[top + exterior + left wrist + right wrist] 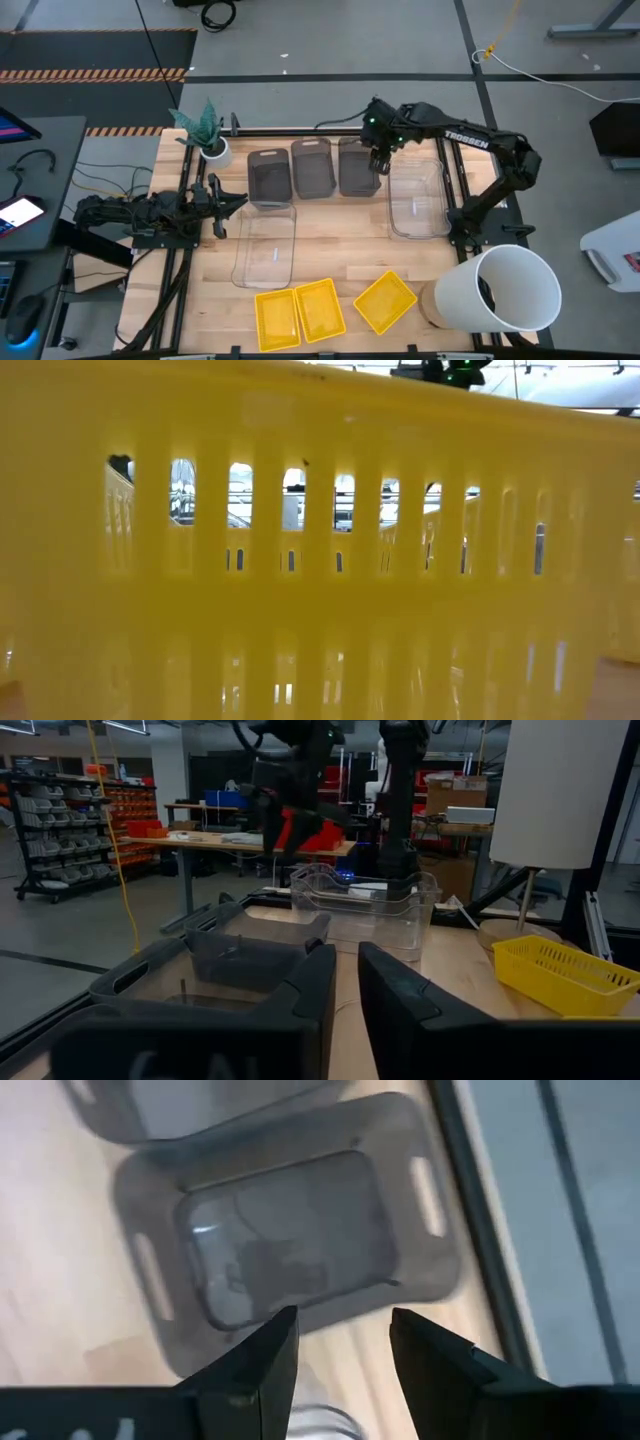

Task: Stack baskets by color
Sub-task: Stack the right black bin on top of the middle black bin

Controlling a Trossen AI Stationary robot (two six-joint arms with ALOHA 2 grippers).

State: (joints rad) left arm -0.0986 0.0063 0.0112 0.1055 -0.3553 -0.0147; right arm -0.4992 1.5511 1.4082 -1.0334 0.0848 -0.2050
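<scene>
High view: a wooden worktop (pixel 330 255) carries nine shallow baskets. Three smoky grey baskets (pixel 312 168) sit side by side along the far edge. Beside them, at the far right, stands a clear basket (pixel 420 197); it appears to be two nested, though I cannot be sure. Another clear basket (pixel 266 246) lies left of centre, touching the nearest corner of the leftmost grey one. Three yellow baskets (pixel 318 309) line the near edge, the rightmost turned at an angle. A big white-shaded lamp (pixel 505 290) stands at the near right corner, and a small potted plant (pixel 208 135) at the far left corner.

The right hand (pixel 379 160) hangs over the rightmost grey basket (pixel 300 1245) with its fingers spread apart, released, grasping nothing. The left hand (pixel 222 212) waits raised at the left edge, beside the lone clear basket, its fingers nearly together with a narrow gap and nothing between them. Low view is filled by a yellow basket's slotted wall.
</scene>
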